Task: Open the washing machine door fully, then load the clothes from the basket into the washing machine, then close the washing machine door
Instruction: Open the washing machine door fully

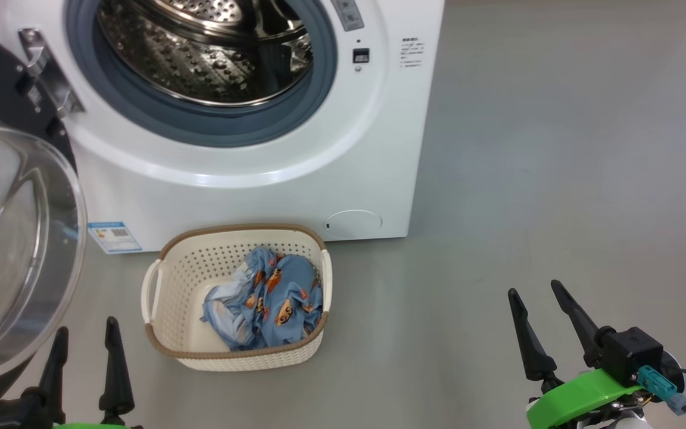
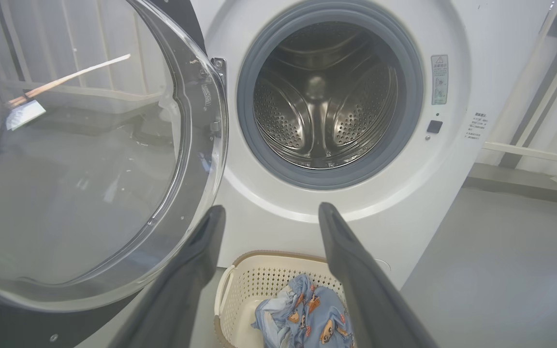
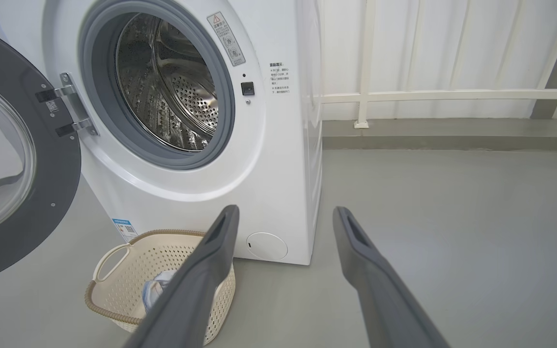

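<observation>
With the washing machine door [image 1: 15,238] open and my left hand [image 1: 86,326] and right hand [image 1: 535,288] both wide and empty, I reckoned the left should drop straight onto the clothes [image 1: 271,304] bunched in the basket [image 1: 182,268] fronting the washing machine [image 1: 379,149], pinching deep.

Head camera looks steeply down from close above. Both wrist cameras face forward from low. All share the white front-loading washing machine [image 1: 259,190] and the cream perforated plastic basket [image 1: 177,280].
</observation>
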Robot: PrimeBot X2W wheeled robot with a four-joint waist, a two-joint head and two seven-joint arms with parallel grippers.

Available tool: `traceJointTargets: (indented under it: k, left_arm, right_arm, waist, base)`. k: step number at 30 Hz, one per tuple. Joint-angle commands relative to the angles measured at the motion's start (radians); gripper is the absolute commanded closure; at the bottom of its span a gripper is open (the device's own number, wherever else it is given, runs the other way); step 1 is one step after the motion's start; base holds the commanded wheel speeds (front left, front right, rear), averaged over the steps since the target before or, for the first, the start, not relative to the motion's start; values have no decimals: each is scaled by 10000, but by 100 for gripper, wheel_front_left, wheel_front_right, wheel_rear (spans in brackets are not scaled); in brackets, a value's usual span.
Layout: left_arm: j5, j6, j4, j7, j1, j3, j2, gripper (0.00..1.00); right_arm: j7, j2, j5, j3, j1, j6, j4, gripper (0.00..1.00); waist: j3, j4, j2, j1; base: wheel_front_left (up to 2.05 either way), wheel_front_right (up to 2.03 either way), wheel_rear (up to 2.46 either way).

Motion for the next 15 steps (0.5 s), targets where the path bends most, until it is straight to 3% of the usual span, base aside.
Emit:
traceJointTargets:
  k: [1, 15]
  left_arm:
    - [101, -13, -330, -36, -48, 226, 230, 0]
    - [253, -41, -197, -36, 267, 73, 229, 0]
  right_arm:
    - [-118, 53, -155, 193, 53, 16, -340, 0]
    - [-118, 87, -301, 53, 543, 16, -712, 0]
  waist:
    - [-93, -196, -1, 0]
    - [-611, -523, -1, 0]
  base:
    - [0, 0, 0]
    - [0, 0, 0]
